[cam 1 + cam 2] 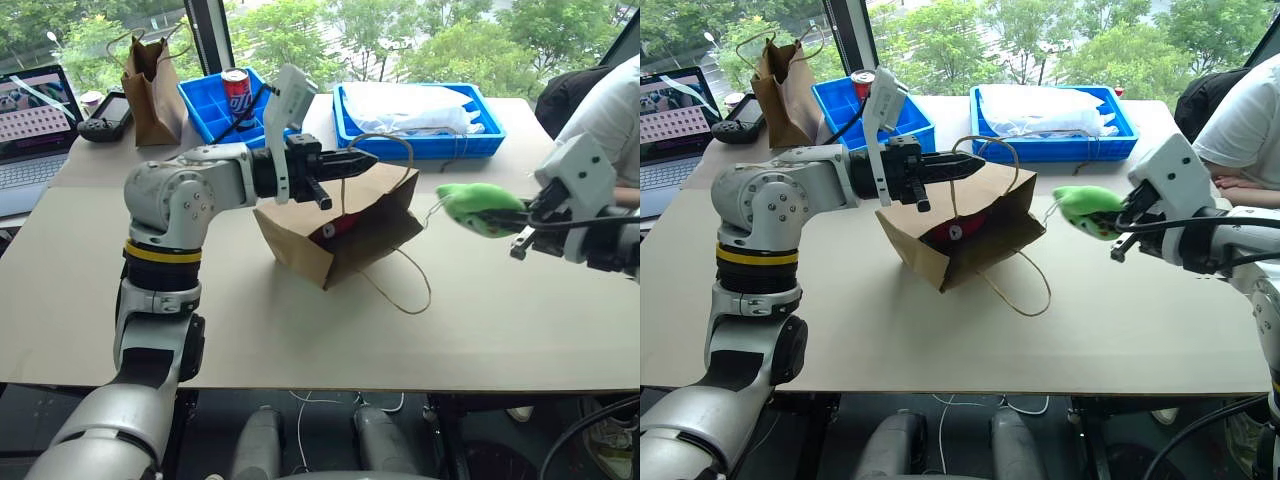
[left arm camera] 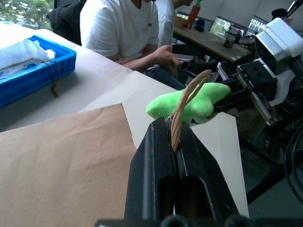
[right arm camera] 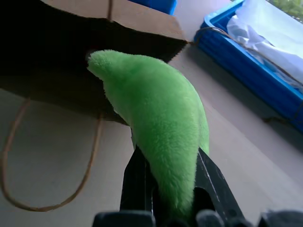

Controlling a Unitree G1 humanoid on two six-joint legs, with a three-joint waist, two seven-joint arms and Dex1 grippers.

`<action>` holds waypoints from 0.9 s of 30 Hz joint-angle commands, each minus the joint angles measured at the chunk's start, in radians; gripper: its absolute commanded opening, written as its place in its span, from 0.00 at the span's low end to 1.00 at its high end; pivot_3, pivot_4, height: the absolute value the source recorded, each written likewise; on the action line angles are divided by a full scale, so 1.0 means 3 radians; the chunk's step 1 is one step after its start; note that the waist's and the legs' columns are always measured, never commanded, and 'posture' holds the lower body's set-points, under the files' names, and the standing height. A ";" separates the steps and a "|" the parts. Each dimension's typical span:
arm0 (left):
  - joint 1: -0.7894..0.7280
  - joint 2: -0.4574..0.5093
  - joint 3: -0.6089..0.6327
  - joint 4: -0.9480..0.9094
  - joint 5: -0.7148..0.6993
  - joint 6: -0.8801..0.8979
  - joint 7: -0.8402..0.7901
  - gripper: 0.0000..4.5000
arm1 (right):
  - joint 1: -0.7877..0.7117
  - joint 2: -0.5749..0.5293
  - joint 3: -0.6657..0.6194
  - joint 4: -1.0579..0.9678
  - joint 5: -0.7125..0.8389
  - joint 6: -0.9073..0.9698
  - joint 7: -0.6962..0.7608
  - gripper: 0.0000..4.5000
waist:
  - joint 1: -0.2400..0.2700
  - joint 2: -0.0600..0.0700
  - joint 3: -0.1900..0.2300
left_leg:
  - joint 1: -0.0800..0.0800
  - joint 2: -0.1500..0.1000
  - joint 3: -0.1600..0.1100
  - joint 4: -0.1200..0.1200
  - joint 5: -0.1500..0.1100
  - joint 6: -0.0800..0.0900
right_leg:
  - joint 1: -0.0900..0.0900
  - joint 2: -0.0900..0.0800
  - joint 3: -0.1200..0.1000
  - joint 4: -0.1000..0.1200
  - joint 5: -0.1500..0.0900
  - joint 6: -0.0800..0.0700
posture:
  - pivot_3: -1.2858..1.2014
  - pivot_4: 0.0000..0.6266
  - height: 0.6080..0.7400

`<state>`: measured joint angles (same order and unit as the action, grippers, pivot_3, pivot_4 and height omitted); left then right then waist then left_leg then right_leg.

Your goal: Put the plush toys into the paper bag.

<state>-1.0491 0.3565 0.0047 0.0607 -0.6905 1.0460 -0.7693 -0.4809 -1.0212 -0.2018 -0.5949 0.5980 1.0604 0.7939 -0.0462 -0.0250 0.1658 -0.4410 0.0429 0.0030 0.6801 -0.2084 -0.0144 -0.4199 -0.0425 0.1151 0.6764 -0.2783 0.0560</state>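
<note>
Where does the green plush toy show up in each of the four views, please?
Left eye view: the green plush toy is at right, held in the right gripper.
Right eye view: right of centre, off the paper bag's mouth.
Left wrist view: centre, behind the pinched cord handle.
Right wrist view: centre, before the bag's dark opening.
Shared landmark: the paper bag.

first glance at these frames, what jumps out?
The bright green plush toy, clamped in the right pincer and held in the air to the right of the paper bag. The bag lies on its side mid-table with its mouth facing that toy, a red plush toy already inside; the left pincer is shut on its upper cord handle, holding the mouth up. A person in a white shirt sits at the table's right end.
</note>
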 commanded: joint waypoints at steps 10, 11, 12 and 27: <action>-0.0042 -0.0016 0.0071 -0.0181 -0.0049 -0.0022 0.0047 0.00 | -0.0632 0.1183 0.1272 0.0453 -0.0589 -0.0384 -0.0773 0.19 | 0.0038 0.0000 0.0000 | -0.0015 -0.0003 -0.0001 0.0001 0.0000 0.0000 | -0.0012 -0.0004 0.0000 0.0001 0.0000 -0.0001 | 0.52 0.24 0.71; -0.0037 -0.0005 0.0076 -0.0190 -0.0050 -0.0018 0.0052 0.00 | -0.0631 0.1239 0.1274 0.0515 -0.0621 -0.0454 -0.0780 0.22 | 0.0044 0.0000 0.0000 | -0.0015 -0.0003 0.0000 0.0002 0.0000 0.0000 | -0.0012 -0.0005 -0.0001 0.0001 0.0000 -0.0001 | 0.52 0.24 0.71; -0.0033 0.0008 0.0086 -0.0200 -0.0055 -0.0012 0.0063 0.00 | -0.0626 0.1263 0.1287 0.0561 -0.0654 -0.0514 -0.0761 0.30 | 0.0045 0.0000 0.0000 | -0.0015 -0.0003 0.0000 0.0002 0.0000 0.0000 | -0.0012 -0.0005 -0.0001 0.0000 0.0000 -0.0001 | 0.52 0.24 0.71; -0.0021 0.0155 0.0104 -0.0081 0.0006 -0.0137 0.0024 0.00 | -0.0131 0.0940 -0.0046 -0.0019 0.0183 0.0261 -0.0653 1.00 | 0.0063 0.0000 0.0000 | -0.0014 -0.0003 -0.0005 0.0001 0.0000 0.0000 | -0.0009 -0.0005 -0.0006 0.0001 0.0001 -0.0001 | 0.52 0.24 0.71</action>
<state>-1.0374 0.3957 0.0223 0.0419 -0.6911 1.0311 -0.7499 -0.5305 -0.7119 -0.1392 -0.5486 0.6105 1.0978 0.5841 -0.0272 -0.0251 0.1659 -0.4454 0.0422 0.0015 0.6804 -0.2084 -0.0144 -0.4224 -0.0437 0.1130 0.6766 -0.2782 0.0558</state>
